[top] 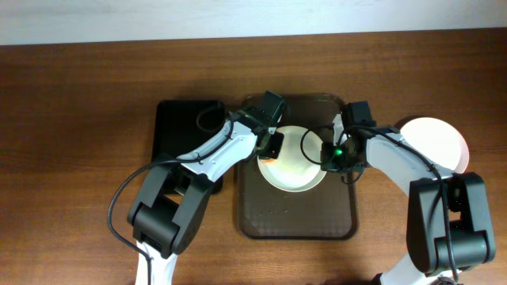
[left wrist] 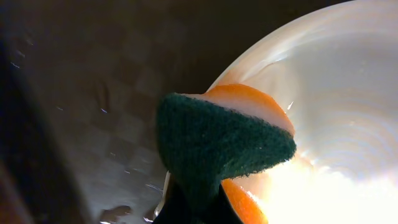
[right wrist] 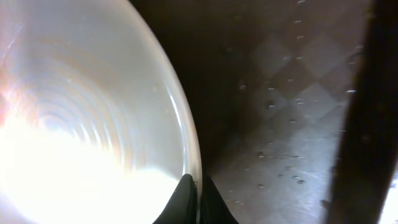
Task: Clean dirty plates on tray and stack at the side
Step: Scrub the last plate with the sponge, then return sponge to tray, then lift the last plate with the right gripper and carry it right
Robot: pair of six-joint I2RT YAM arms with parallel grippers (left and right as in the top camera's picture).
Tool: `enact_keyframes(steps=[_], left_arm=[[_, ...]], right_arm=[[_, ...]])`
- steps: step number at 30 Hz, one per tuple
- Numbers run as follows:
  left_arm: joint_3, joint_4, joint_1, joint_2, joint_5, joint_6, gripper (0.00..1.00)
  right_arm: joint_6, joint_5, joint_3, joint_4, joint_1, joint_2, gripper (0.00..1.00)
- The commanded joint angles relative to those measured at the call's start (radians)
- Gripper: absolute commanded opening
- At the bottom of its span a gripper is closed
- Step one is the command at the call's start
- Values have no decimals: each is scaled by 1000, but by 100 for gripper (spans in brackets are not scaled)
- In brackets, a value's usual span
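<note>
A white plate (top: 295, 162) lies on the dark brown tray (top: 297, 222). My left gripper (top: 269, 150) is shut on a green and orange sponge (left wrist: 224, 140) that rests at the plate's left rim (left wrist: 323, 93). My right gripper (top: 329, 154) is shut on the plate's right rim (right wrist: 193, 168), one finger on each side of the edge. Another white plate (top: 436, 142) lies on the table to the right of the tray. The plate's inside (right wrist: 81, 124) is glary, so I cannot tell if a smear is there.
A smaller black tray (top: 186, 131) lies left of the brown tray, under my left arm. The brown tray's floor (right wrist: 292, 124) carries scattered water drops. The wooden table (top: 71, 142) extends to both sides.
</note>
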Motion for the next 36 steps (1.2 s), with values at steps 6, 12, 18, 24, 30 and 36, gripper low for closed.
enact_keyframes(steps=[6, 12, 18, 24, 30, 36], left_arm=[[145, -157, 34, 22, -321, 54, 0], [388, -412, 108, -29, -197, 37, 0], [392, -548, 337, -98, -29, 47, 0], [127, -429, 509, -93, 182, 173, 1], [95, -416, 509, -101, 187, 179, 89], [170, -476, 509, -219, 186, 180, 100]], right_arm=[[-18, 138, -27, -54, -9, 33, 4], [-18, 147, -27, -57, -9, 33, 4], [-18, 139, -18, 0, -10, 28, 4], [-17, 109, 89, -151, -31, -105, 4], [-9, 33, 143, -264, -219, -202, 4], [59, 30, 143, -269, -599, -209, 4]])
